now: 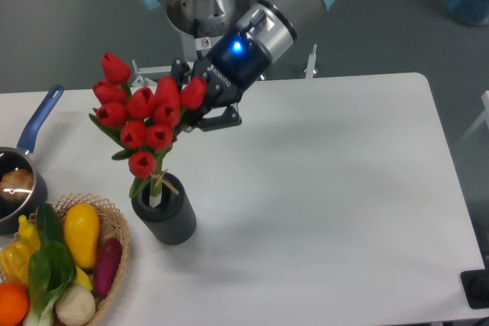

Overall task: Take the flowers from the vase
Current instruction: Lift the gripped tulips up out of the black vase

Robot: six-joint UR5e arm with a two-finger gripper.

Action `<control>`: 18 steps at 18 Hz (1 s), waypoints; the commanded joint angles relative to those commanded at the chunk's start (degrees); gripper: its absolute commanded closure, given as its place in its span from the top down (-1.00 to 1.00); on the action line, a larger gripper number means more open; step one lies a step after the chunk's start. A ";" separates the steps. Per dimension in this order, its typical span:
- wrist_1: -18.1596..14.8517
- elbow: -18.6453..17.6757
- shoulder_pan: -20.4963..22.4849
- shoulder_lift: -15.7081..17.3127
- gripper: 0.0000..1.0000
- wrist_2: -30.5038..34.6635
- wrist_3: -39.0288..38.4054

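Note:
The flowers (pixel 141 116), a bunch of red tulip buds with green leaves, stand in the vase (pixel 165 217), a small dark grey ribbed cylinder at the front left of the white table (pixel 328 188). The bunch leans up and to the left, and its stems go down into the vase's mouth. My gripper (pixel 200 97) comes in from the upper right at the height of the buds. Its dark fingers (pixel 221 120) are closed on the bunch, beside the rightmost bud. The buds hide part of the far finger.
A woven basket (pixel 114 223) with a yellow pepper, leafy greens and other vegetables sits at the front left, close to the vase. A blue-handled steel saucepan (pixel 15 181) stands at the left edge. The arm's base is behind the table's back edge.

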 joint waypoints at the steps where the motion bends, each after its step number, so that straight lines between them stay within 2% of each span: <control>1: 0.00 -0.18 0.35 0.35 -1.00 0.00 -0.09; 8: -0.26 -0.53 1.49 2.46 -1.00 0.00 -1.75; 12: -0.26 -0.53 5.96 2.73 -1.00 2.97 -2.11; 14: -0.09 -0.44 8.69 2.90 -1.00 10.33 -1.67; 18: -0.18 -0.44 11.16 2.90 -1.00 28.87 -0.89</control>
